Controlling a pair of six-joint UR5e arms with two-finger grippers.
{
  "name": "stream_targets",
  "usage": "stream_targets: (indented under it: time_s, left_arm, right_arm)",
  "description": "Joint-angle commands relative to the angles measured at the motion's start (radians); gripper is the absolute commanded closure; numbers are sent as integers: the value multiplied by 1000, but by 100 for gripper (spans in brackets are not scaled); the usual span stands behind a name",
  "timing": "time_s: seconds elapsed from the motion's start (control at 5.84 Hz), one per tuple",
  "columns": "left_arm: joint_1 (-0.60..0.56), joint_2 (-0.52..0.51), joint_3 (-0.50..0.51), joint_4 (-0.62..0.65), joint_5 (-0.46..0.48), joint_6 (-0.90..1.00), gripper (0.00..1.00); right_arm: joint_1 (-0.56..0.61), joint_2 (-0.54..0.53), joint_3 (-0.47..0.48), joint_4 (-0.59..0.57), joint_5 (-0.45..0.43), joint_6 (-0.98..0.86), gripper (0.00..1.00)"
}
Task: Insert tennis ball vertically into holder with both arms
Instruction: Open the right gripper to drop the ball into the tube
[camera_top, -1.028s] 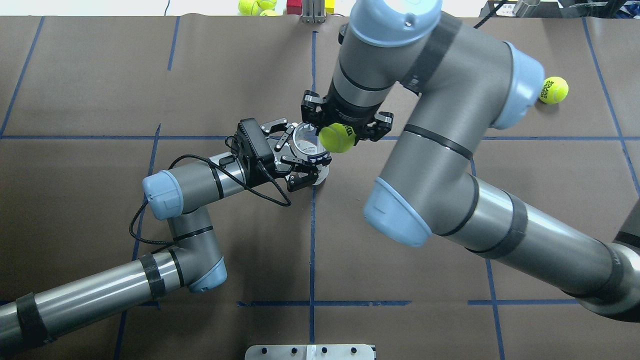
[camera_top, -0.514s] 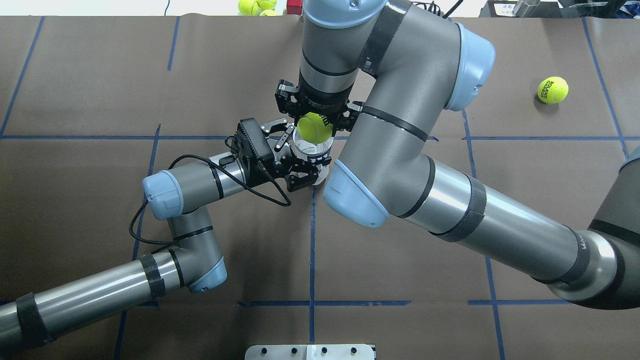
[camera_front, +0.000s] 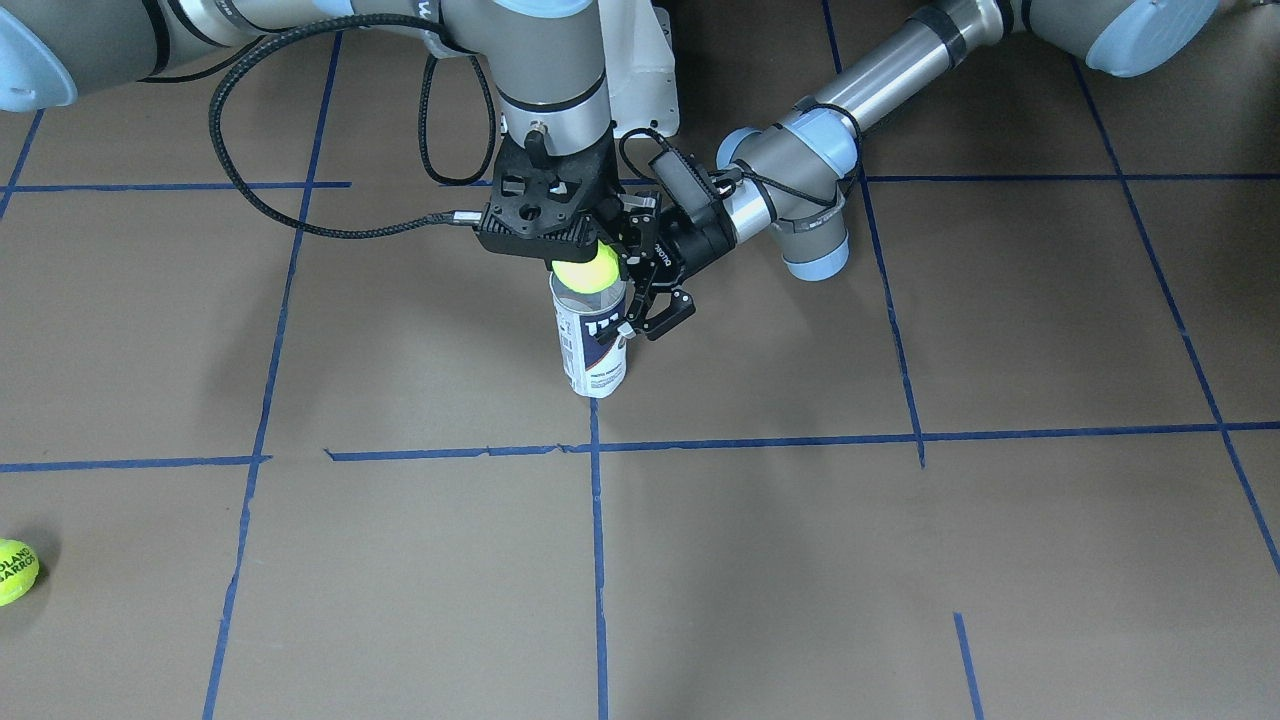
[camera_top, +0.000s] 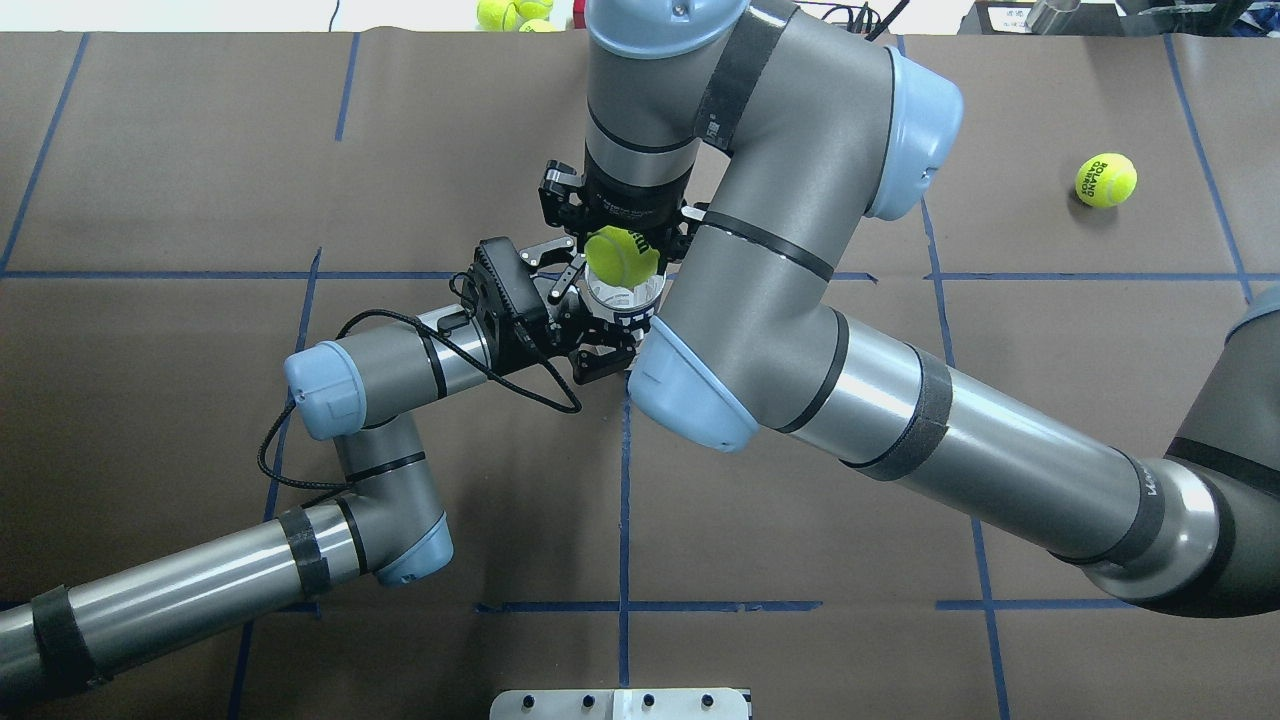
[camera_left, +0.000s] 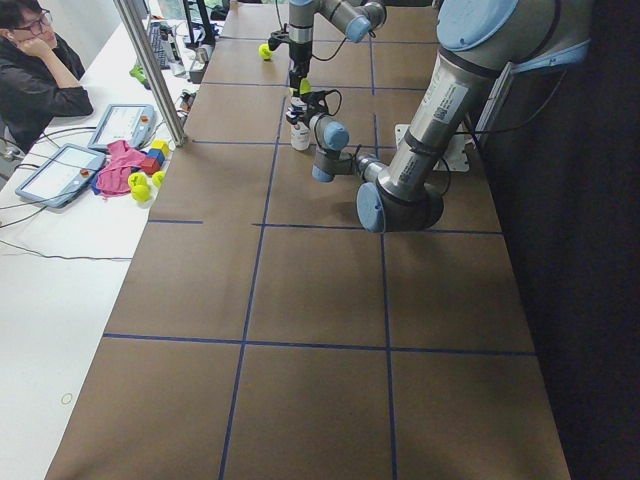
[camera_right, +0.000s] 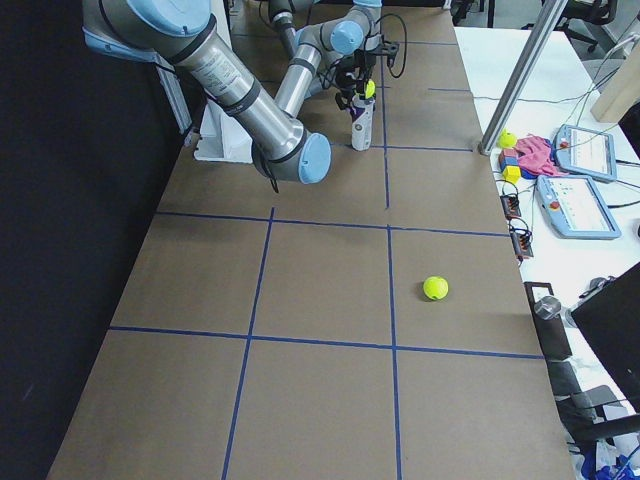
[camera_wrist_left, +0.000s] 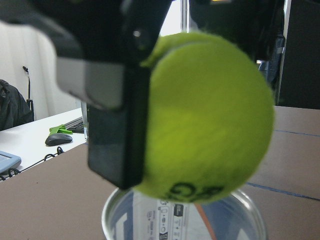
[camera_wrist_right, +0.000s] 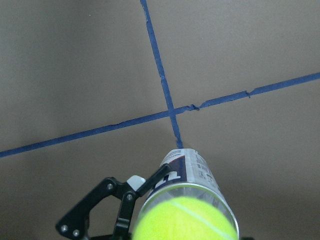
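The holder (camera_front: 593, 350), a clear tube with a white and navy label, stands upright on the brown table. My left gripper (camera_front: 627, 300) is shut on its upper part from the side; it also shows in the overhead view (camera_top: 605, 312). My right gripper (camera_top: 620, 250) points down and is shut on a yellow-green tennis ball (camera_top: 622, 256). The ball (camera_front: 587, 273) sits right over the tube's open mouth. In the left wrist view the ball (camera_wrist_left: 205, 120) hangs just above the rim (camera_wrist_left: 115, 207). In the right wrist view the ball (camera_wrist_right: 185, 221) covers the tube (camera_wrist_right: 192, 172) top.
A second tennis ball (camera_top: 1105, 180) lies on the table's far right, also seen in the front view (camera_front: 15, 572). More balls (camera_top: 510, 12) lie past the far edge. A metal plate (camera_top: 620, 703) sits at the near edge. Blue tape lines cross the table.
My right arm has swung left with the ball, from beside the tube to right over its mouth. My left arm and the tube have stayed put.
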Motion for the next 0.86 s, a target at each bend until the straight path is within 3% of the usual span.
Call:
stream_targets:
  time_s: [0.0,0.69]
  left_arm:
    - [1,0,0,0,0,0,16]
    - [-1,-1,0,0,0,-1,22]
  right_arm:
    - [-2,0,-2,0,-1,0,0]
    - [13,-7,2,0,13,-49,0]
